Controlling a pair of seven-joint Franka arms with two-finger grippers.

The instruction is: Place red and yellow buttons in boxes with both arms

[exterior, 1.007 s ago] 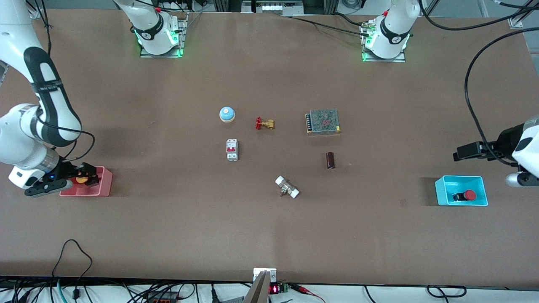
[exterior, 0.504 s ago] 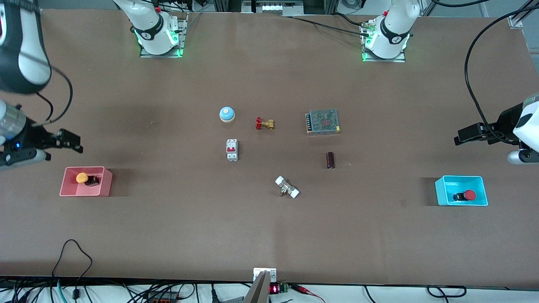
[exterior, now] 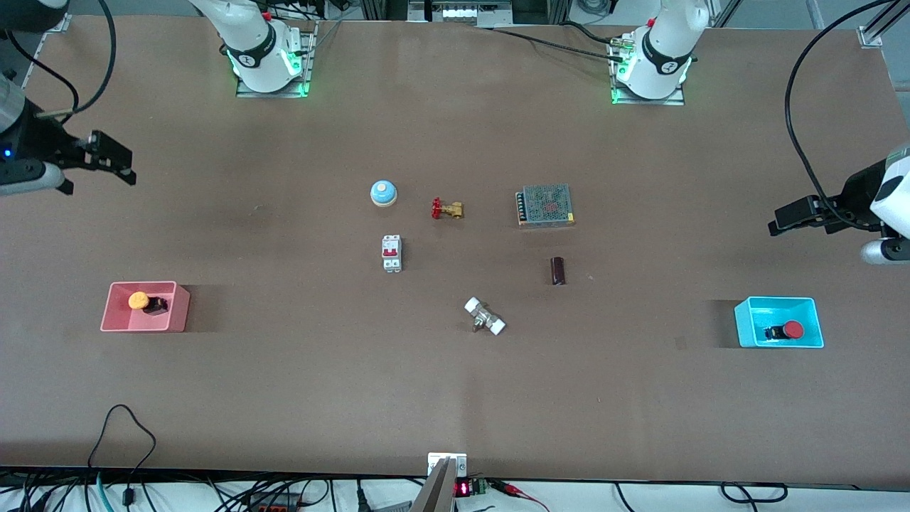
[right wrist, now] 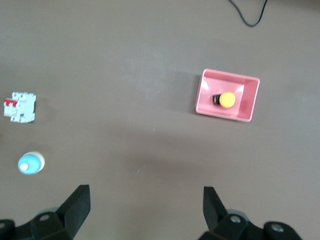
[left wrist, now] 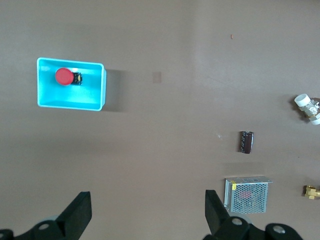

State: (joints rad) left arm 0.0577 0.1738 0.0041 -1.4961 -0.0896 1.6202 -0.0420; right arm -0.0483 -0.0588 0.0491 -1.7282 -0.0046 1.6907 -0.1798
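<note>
Pink box (exterior: 146,307): set toward the right arm's end of the table; the yellow button (exterior: 139,301) is seen lying inside it, cap and black body on the floor of the bin.
Cyan box (exterior: 778,322): set toward the left arm's end; the red button (exterior: 792,329) is seen lying inside it, near one wall.
Right gripper (exterior: 110,158): held in the air over bare table, well apart from the pink box; fingers spread wide with nothing between them, as the right wrist view shows.
Left gripper (exterior: 793,217): held in the air over bare table near the cyan box; fingers likewise spread apart and empty.
Step in hand: judged to be the retreat after release, since both buttons are already boxed.
How it is done well: each arm is best lifted clear before any sideways travel, so that neither box is clipped or dragged; fingers are best left apart so nothing is snagged.
Obstacles: the blue bell (exterior: 383,193), the breaker (exterior: 392,253) and the mesh-topped power supply (exterior: 546,205) lie mid-table and need not be crossed.
Risk: judged low, as both grippers are already well above their boxes.
</note>
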